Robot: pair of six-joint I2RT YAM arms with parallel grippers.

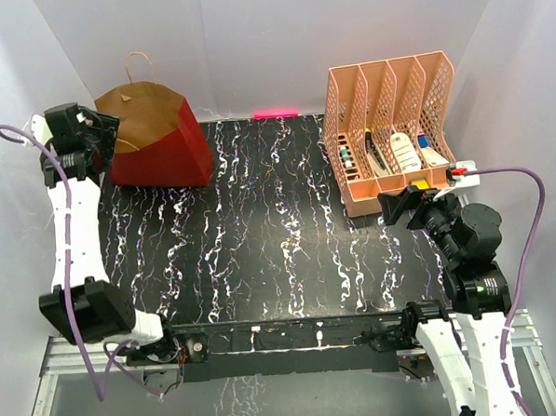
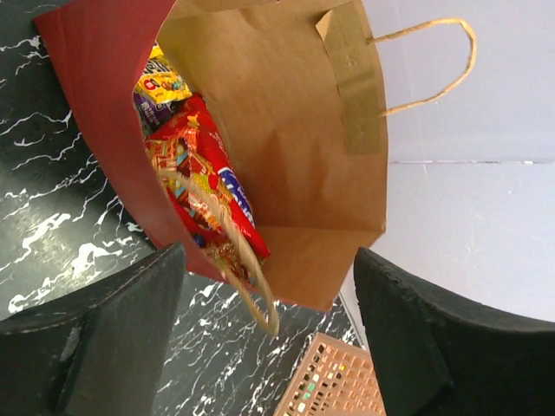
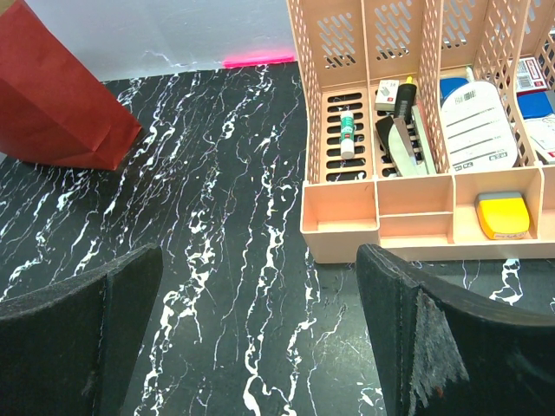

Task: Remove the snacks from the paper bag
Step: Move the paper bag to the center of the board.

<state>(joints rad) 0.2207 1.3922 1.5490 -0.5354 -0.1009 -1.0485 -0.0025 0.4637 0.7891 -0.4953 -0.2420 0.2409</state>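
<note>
Where paper bag (image 1: 153,140) stands at far left corner of table (image 1: 262,255), mouth open, snacks (image 2: 204,186) lie inside: big red bag, small yellow and purple packets. Wall (image 1: 251,42) close behind bag. Wide stretch of table between bag and peach rack (image 1: 390,128) at far right. Left gripper (image 2: 269,286) at bag mouth, fingers wide apart, holding nothing; cord handle (image 2: 247,282) hangs between them. Right gripper (image 3: 260,329) near rack, fingers wide apart, holding nothing.

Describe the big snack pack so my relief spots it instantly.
Find the dark red paper bag at the far left corner of the table. Inside, against its brown wall, leans a large red crinkly pack with a purple-white logo. It dwarfs the small yellow and purple packets beside it.
</note>
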